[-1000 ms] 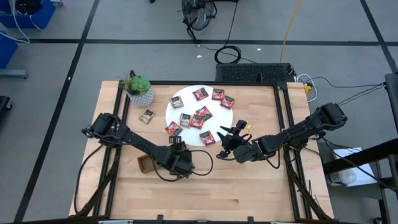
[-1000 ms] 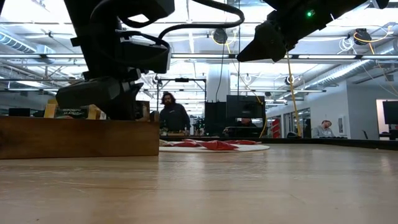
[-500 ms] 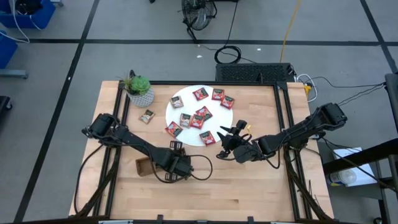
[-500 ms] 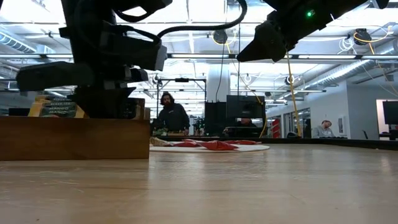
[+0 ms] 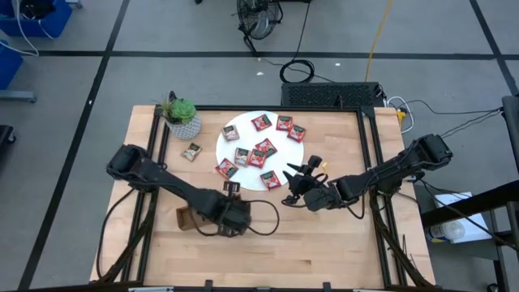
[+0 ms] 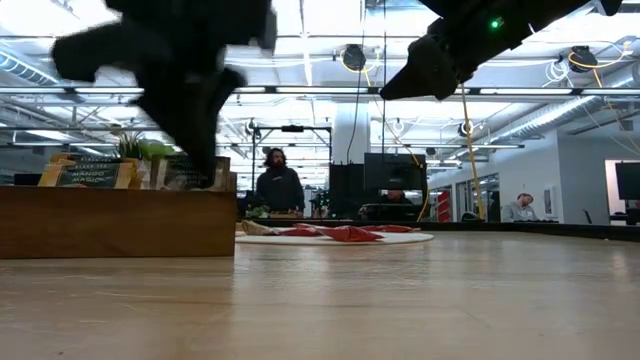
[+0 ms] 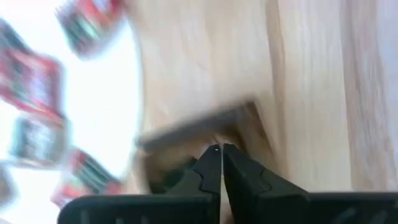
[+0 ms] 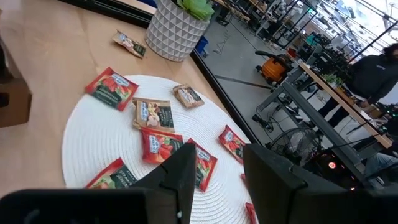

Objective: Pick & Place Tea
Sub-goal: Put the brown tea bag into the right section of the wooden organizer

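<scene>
From above: wooden counter (image 5: 324, 243) with a white disc (image 5: 243, 134) toward the far side, tea sachets (image 5: 266, 148) scattered on it, mostly red, a couple grey-brown. One stray sachet (image 5: 191, 151) lies on the bare wood just beside the disc, near a potted plant (image 5: 182, 116) at the far left corner. Left end effector (image 5: 229, 191) sits over the near-left part of the counter, beside the end of a brown wooden tray (image 5: 187, 217). Right end effector (image 5: 293, 188) hangs at the near edge of the disc, arm reaching in from the right side. From counter height: the tray (image 6: 118, 221) stands at left with labelled sachets upright inside it; the left arm is a dark blur above it. Red sachets lie flat on the disc (image 6: 345, 238) farther back. A person stands beyond the counter, others sit at desks. Left wrist camera: blurred, but the two dark fingers (image 7: 208, 177) are pressed together with nothing between them; tray below, disc and red sachets off to one side. Right wrist camera: fingers (image 8: 180, 174) spread apart above the disc, sachets (image 8: 112, 88) spread out beneath, nothing pinched; plant pot (image 8: 177, 28) beyond.
</scene>
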`<action>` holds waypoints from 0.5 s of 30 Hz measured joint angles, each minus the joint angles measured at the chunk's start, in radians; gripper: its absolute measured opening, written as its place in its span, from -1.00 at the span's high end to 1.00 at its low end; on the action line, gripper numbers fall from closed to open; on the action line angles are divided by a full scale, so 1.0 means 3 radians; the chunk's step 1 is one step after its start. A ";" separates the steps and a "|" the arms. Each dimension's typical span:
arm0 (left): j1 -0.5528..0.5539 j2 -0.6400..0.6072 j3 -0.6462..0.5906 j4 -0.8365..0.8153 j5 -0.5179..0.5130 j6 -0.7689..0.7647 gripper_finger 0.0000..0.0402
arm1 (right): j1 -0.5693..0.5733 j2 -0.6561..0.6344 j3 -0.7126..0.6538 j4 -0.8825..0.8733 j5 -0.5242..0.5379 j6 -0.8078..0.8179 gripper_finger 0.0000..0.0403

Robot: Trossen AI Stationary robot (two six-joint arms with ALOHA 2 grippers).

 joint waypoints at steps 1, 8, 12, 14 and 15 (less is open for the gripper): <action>-0.0018 -0.0079 0.0000 -0.0013 -0.0079 0.0063 0.87 | -0.0002 0.0000 0.0000 -0.0002 0.0000 -0.0002 0.41; 0.0306 -0.1210 -0.0666 0.0187 -0.0495 -0.0014 0.89 | 0.0001 -0.0015 0.0000 -0.0013 0.0002 -0.0136 0.41; 0.0903 -0.1880 -0.1259 0.0211 -0.0439 -0.0731 0.73 | -0.0051 -0.0092 0.0000 -0.0014 0.0004 -0.0303 0.41; 0.1235 -0.2106 -0.1481 0.0174 -0.0294 -0.1120 0.57 | -0.0103 -0.0139 0.0000 -0.0026 0.0001 -0.0377 0.41; 0.1389 -0.2165 -0.1568 0.0165 -0.0207 -0.1222 0.48 | -0.0138 -0.0162 0.0000 -0.0024 0.0002 -0.0412 0.41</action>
